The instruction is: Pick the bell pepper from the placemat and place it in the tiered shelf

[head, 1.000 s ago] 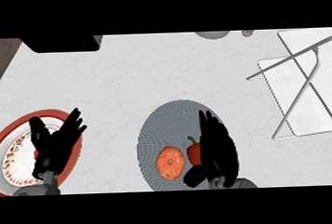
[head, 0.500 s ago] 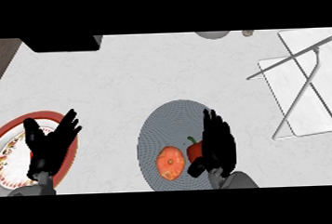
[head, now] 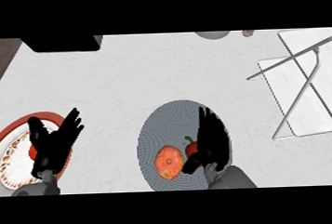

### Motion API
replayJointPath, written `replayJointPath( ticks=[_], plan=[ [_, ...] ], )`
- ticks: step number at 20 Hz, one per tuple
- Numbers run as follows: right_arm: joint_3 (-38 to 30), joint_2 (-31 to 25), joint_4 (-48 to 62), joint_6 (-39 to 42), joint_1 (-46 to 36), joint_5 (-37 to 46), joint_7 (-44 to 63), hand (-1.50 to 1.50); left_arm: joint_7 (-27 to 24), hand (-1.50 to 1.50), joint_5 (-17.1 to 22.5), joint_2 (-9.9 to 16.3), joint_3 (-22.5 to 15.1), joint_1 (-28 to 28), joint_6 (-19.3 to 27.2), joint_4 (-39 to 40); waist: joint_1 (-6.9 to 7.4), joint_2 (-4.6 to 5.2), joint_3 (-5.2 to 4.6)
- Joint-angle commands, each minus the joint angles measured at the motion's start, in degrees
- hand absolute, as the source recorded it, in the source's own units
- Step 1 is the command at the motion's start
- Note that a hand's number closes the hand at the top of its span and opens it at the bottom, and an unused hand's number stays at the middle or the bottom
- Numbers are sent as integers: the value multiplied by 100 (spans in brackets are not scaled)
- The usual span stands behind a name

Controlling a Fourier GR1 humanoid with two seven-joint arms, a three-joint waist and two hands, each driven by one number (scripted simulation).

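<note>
A red bell pepper (head: 191, 149) lies on the round grey placemat (head: 166, 123) in the lower middle, next to an orange round vegetable (head: 169, 161). My right hand (head: 212, 142) is over the placemat's right side, fingers straight and pointing away, its thumb at the pepper's near side; the hand hides part of the pepper. The white tiered shelf (head: 308, 81) with thin metal bars stands at the right edge. At the lower left my left hand (head: 54, 143) rests open over a plate, fingers up.
A red-rimmed plate (head: 12, 151) lies under the left hand at the left edge. A black box (head: 62, 43) sits at the back left, a grey round object (head: 213, 34) and a small brown one (head: 249, 33) at the back edge. Dark wood (head: 1, 59) borders the counter's left.
The right hand has slid slightly to the left. The right hand stays beside the bell pepper, which has been nudged slightly left.
</note>
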Motion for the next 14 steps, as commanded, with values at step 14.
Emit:
replayJointPath(
  ticks=[14],
  plan=[
    [-449, 0, 758, -742, -505, -610, -27, 150, -79, 0, -154, -60, 0, -38, -16, 39, 52, 43, 8]
  ],
)
